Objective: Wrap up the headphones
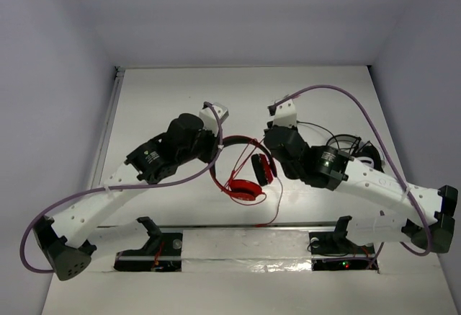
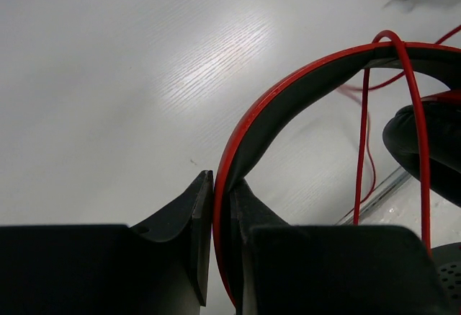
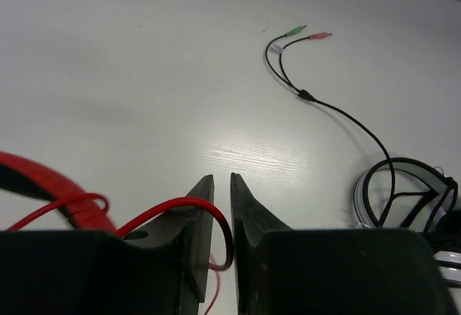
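Found mid-wrap, with headband (image 2: 302, 86) of red headphones (image 1: 245, 189) pinched in left fingers (image 2: 198, 228) and red cable (image 3: 176, 201) loose between right fingers (image 3: 198, 221); next, judged to need cable looped taut over headband.

Table (image 2: 144, 77): white, fine wood-grain texture, satin sheen where light hits. Headphones (image 2: 288, 91): band outside red glossy plastic, inside black matt lining. Ear pad (image 2: 446, 149): black, soft, leather-like, dull. Cable (image 2: 362, 149): thin, red, smooth, slight shine. My left gripper (image 2: 222, 185) and my right gripper (image 3: 222, 182): black hard plastic, matt, flat faces. Dark cable (image 3: 344, 113): smooth black jacket, green and pink plastic plugs. Headset (image 3: 362, 198): white and black plastic, glossy.
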